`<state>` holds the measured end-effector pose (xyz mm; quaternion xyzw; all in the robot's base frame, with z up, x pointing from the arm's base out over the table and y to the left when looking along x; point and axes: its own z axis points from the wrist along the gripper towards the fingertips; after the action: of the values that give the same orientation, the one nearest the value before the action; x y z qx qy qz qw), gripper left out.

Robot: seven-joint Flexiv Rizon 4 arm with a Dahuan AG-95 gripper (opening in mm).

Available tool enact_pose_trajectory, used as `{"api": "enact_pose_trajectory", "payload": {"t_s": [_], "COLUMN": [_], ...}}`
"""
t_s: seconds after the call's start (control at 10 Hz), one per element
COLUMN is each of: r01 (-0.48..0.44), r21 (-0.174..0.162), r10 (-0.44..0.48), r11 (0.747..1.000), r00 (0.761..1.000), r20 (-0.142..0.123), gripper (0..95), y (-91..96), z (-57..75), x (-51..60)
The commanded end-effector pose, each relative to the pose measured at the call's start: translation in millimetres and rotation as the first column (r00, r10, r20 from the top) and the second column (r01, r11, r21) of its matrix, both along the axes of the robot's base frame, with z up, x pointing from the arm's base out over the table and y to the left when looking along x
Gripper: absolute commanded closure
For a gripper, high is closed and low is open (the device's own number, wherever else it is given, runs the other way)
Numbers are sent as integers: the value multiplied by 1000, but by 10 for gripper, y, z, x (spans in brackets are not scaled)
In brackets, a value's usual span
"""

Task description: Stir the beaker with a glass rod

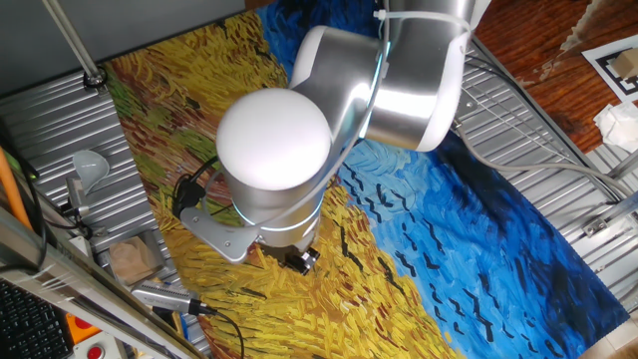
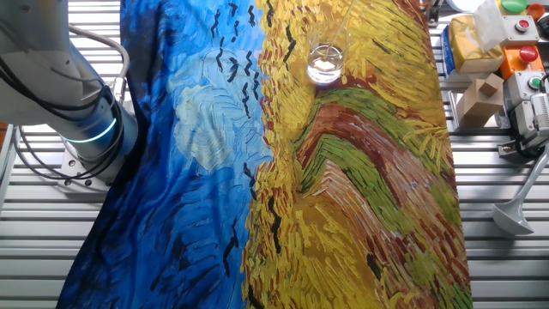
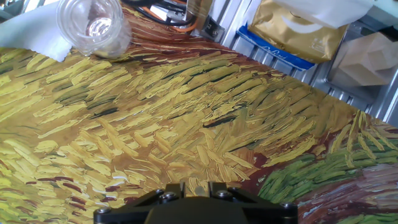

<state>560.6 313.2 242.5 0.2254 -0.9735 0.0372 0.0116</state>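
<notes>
The beaker, a short clear glass cylinder, stands upright on the yellow part of the painted cloth. It also shows in the hand view at the top left, far from the fingers. My gripper hangs over the cloth with its jaws close together on a thin, pale, blurred glass rod. In the other fixed view a faint thin line, the rod, slants from the top edge towards the beaker. In one fixed view the gripper sits under the arm's big body, which hides the beaker.
A white ladle lies on the metal table beside the cloth. A cardboard box and a gold bag stand past the cloth's edge, with cables behind the beaker.
</notes>
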Motion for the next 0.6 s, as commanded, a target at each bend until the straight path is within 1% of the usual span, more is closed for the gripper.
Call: {"api": "enact_pose_trajectory", "payload": {"t_s": [0.1,0.2,0.6], "r01": [-3,-12,-13], "r21": [-8,-28,-27], "r10": [3,12,13], "r11": [1000,1000,1000], "r00": [1000,1000,1000], "r20": [1,3,3], "gripper": [950,950,950], "y": [-2,-2,-2], "z": [-2,-4,-4], "x": [1,2,2]}}
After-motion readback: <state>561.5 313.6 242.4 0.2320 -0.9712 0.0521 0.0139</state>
